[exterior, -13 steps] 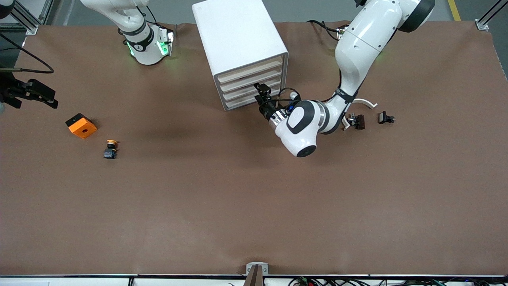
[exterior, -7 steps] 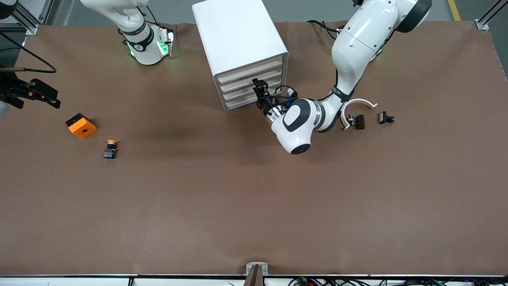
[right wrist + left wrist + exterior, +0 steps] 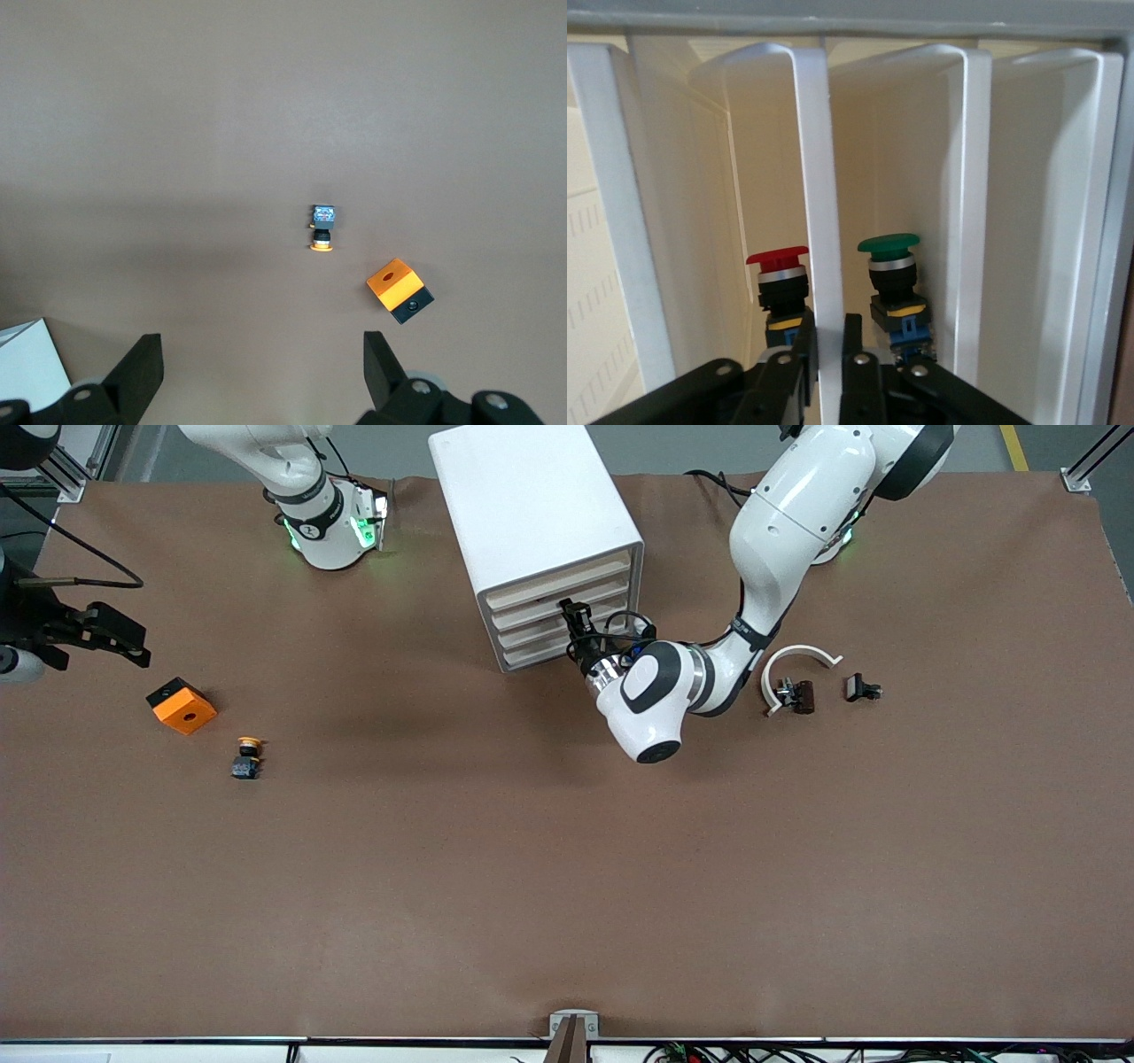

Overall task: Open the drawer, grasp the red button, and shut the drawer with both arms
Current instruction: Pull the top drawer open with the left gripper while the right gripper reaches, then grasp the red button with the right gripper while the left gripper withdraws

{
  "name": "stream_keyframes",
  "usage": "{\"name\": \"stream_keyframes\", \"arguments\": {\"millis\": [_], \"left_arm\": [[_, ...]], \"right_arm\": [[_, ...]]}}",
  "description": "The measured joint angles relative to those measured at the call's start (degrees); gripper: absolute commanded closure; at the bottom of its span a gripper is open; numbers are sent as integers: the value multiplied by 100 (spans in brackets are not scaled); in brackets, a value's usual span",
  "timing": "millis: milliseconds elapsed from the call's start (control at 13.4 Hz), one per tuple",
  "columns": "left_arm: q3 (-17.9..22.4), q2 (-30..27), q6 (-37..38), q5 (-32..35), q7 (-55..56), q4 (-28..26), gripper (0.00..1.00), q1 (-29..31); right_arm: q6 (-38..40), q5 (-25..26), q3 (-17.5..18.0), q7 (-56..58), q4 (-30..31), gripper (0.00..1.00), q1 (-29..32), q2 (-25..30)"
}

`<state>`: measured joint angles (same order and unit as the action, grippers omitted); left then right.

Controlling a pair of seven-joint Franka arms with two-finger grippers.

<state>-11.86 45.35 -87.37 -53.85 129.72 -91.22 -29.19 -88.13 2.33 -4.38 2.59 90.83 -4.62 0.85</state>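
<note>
The white drawer cabinet (image 3: pixel 532 505) stands toward the robots' side of the table's middle, with its drawers shut. My left gripper (image 3: pixel 574 613) is at the drawer fronts. In the left wrist view it (image 3: pixel 830 332) is shut on a white drawer front strip (image 3: pixel 824 177), one finger on each side. The red-capped button (image 3: pixel 780 283) stands inside the compartment beside that strip; it does not show in the front view. My right gripper (image 3: pixel 133 646) is open and empty, up over the right arm's end of the table (image 3: pixel 263 372).
A green-capped button (image 3: pixel 893 283) stands in the adjoining compartment. A yellow-capped button (image 3: pixel 247 756) and an orange block (image 3: pixel 182 706) lie under the right gripper; both show in the right wrist view (image 3: pixel 322 228), (image 3: pixel 400 289). A white curved piece (image 3: pixel 797 657) and small black parts (image 3: pixel 861 688) lie by the left arm.
My left gripper has moved in toward the cabinet. My right gripper has drifted a little toward the table's middle.
</note>
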Motion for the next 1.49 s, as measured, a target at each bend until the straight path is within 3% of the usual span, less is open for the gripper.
{"name": "stream_keyframes", "arguments": {"millis": [596,895,969,1044,1118,1193,1342,1491], "left_arm": [[207,51,2,0,36,280,100,219],[249,237,4,1,37,682,100,656],[250,264,4,1,36,750,86,711],[250,278,4,1,34,815,55,746],[251,282,2,16,33,870,8,757],[251,283,-16,18,31,914,0,759],[310,284,-33,18,31,1060,0,762],[443,283,-31,18,30,1321,0,783]], "right_arm": [[-86,-8,2,-15,-9,0,-51,-141],[-89,-19,15,-826,-198,0,-660,-261],[-51,-22,19,-1139,-206,0,-870,-269],[29,-23,23,-1519,-210,0,-1096,-273],[117,-26,26,-1949,-211,0,-1320,-278],[192,-29,29,-2446,-210,0,-1561,-291],[235,-78,35,-3531,-208,0,-2068,-358],[195,-481,39,-4618,-208,0,-2531,-495]]}}
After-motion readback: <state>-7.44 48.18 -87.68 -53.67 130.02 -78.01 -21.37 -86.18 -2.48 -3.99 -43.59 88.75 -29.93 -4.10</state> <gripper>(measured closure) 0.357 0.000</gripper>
